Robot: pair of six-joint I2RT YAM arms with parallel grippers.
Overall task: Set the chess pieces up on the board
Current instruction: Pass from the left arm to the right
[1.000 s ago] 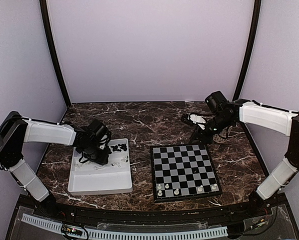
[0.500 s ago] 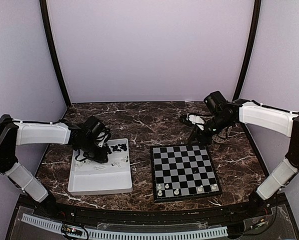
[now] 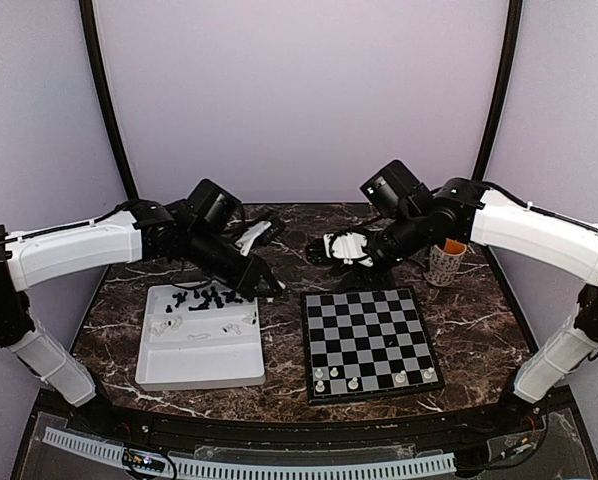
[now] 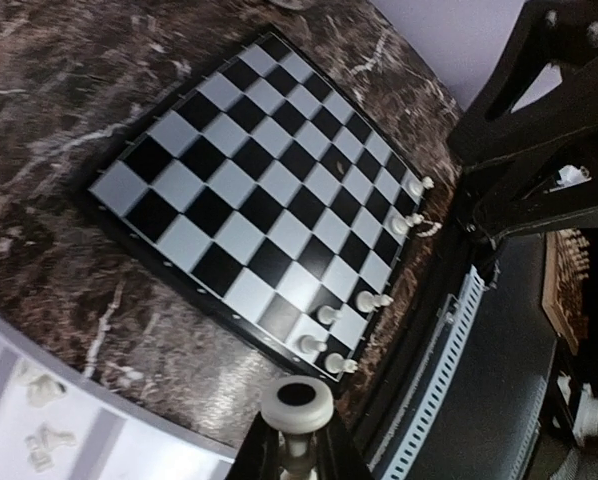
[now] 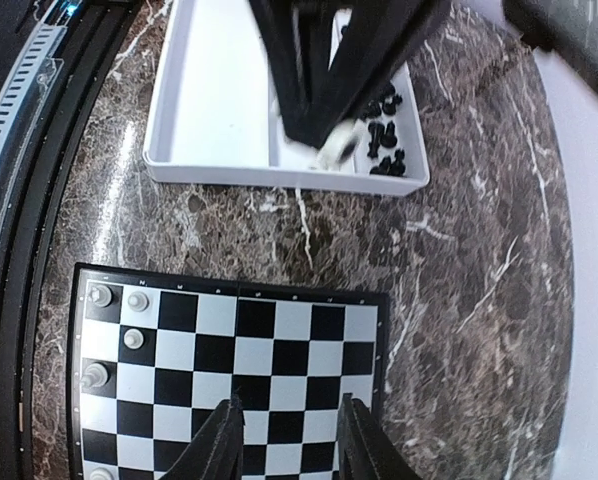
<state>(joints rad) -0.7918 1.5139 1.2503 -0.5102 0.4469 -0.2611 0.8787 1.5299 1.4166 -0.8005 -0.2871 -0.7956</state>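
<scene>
My left gripper [image 3: 267,287] is shut on a white chess piece [image 4: 297,420] and holds it above the tray's right edge, just left of the board [image 3: 369,340]. The same piece shows in the right wrist view [image 5: 336,148]. The board carries several white pieces [image 3: 353,383] along its near edge and is otherwise bare. Black pieces [image 3: 219,296] and a few white ones [image 3: 169,324] lie in the white tray [image 3: 194,370]. My right gripper [image 3: 357,268] is open and empty above the board's far left corner, its fingers [image 5: 224,440] spread over the squares.
A mug [image 3: 446,262] stands on the marble table right of the board's far edge. The two grippers are close together near the board's far left corner. The table's front rail [image 3: 279,465] runs along the near edge.
My left gripper rose out of the tray with a white piece and swung right toward the board. My right arm swung left over the board's far edge, uncovering the mug.
</scene>
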